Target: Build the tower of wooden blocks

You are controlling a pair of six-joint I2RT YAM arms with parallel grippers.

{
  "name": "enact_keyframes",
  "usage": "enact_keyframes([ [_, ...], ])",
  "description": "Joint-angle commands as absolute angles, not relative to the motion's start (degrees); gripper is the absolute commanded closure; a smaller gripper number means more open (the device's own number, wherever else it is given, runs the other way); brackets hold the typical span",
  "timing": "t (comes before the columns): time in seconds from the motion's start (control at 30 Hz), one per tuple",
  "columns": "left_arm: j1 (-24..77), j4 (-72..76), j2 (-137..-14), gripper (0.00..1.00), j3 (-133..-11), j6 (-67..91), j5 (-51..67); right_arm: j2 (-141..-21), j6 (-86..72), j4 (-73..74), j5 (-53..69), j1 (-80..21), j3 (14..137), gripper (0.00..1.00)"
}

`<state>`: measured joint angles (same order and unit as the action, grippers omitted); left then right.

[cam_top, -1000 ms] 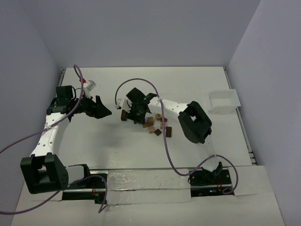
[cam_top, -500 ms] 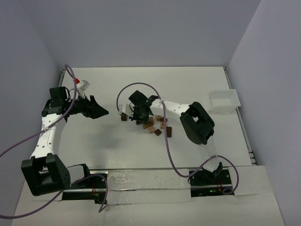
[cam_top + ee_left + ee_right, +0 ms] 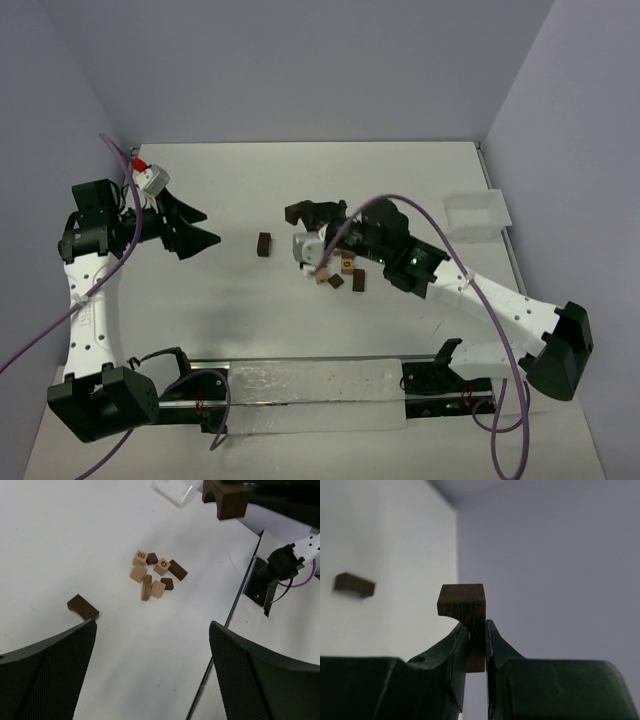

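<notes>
No stacked tower shows. Several small wooden blocks, tan, reddish and dark brown, lie in a loose cluster (image 3: 337, 272) on the white table, also in the left wrist view (image 3: 155, 576). A single dark brown block (image 3: 264, 244) lies apart to the left, also seen in the wrist views (image 3: 83, 607) (image 3: 354, 585). My right gripper (image 3: 308, 214) is shut on a dark brown arch block (image 3: 462, 605) and holds it in the air left of the cluster; the arch block also shows in the top view (image 3: 295, 212) and the left wrist view (image 3: 225, 500). My left gripper (image 3: 208, 227) is open and empty at the far left (image 3: 152, 630).
A clear rectangular tray (image 3: 475, 213) stands at the right rear near the wall, and it shows in the left wrist view (image 3: 172, 490). A clear plastic sheet (image 3: 310, 395) lies along the near edge between the arm bases. Purple cables loop over both arms.
</notes>
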<state>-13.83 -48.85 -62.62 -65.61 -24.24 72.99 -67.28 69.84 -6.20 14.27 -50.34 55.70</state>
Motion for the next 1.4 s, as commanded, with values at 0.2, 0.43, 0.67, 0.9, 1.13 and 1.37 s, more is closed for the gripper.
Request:
enact_keyframes([
  [0.2,-0.97,-77.40,-61.99,0.02,-71.05,-57.70,72.14,-66.50,97.43,-48.10,37.26,-53.70,28.66,1.00],
  [0.43,14.07,-52.48,-53.09,0.01,-60.11,-36.28,61.23,-72.23,106.37,-57.57,43.11,-53.77,25.50,1.00],
  [0.67,22.23,-46.31,-51.42,0.01,-57.01,-35.07,53.49,-73.90,108.94,-59.35,47.45,-54.05,24.61,1.00],
  [0.9,26.77,-46.59,-54.23,0.01,-58.69,-40.65,50.55,-74.00,108.93,-55.96,49.02,-55.24,24.95,1.00],
  [1.13,30.84,-45.61,-54.80,0.01,-59.72,-43.19,45.18,-71.86,105.12,-49.47,48.34,-56.34,26.23,1.00],
  [1.37,34.24,-46.69,-53.85,0.01,-60.92,-44.95,42.66,-71.73,105.12,-47.00,48.54,-56.69,26.54,1.00],
])
